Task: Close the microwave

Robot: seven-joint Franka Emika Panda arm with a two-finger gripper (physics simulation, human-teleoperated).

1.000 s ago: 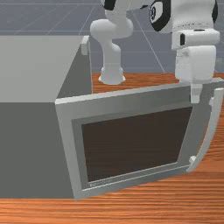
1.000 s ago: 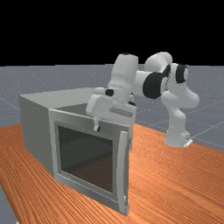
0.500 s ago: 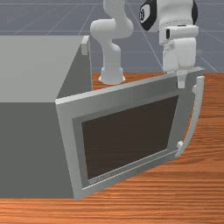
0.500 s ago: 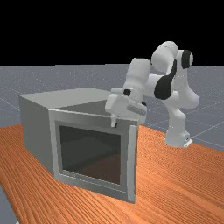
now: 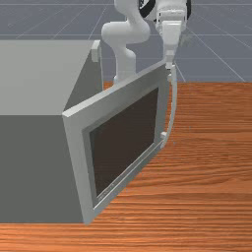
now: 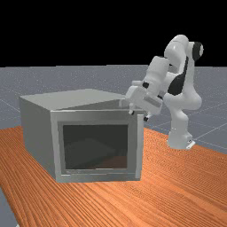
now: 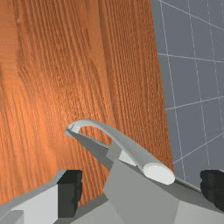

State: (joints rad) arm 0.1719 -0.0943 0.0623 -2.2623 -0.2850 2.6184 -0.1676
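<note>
The orange-brown wooden tabletop (image 5: 211, 197) carries everything, running across the lower part of the front view. The task's thing, the big grey box-shaped microwave (image 5: 29, 167), takes up the front view's left half, its opening turned towards the front view's right, which leaves room there for the swing. The white-and-grey jointed arm (image 6: 159, 71) reaches in from the far view's right, bent over the top, presumably so that the hand can sweep the free edge without its links fouling the box. The grey framed door (image 5: 123, 98) stands partly open, hinged at the near corner, left of the front view's middle; its free edge slants back to the upper right of the middle. Its dark rectangular window panel (image 6: 95, 146) faces outwards. The pale curved bar handle (image 5: 173, 106) runs down that free edge, farthest from the hinge, where a push should turn the door most easily. The pincer (image 6: 139, 115) is wide, its dark-tipped fingers (image 7: 70, 192) well apart with the handle's upper end between them, gripping nothing; whether either touches, I cannot tell. Straddling would suit shoving rather than clamping. Next calls for a curved push towards the box, kept low enough not to slip off the top corner.
</note>
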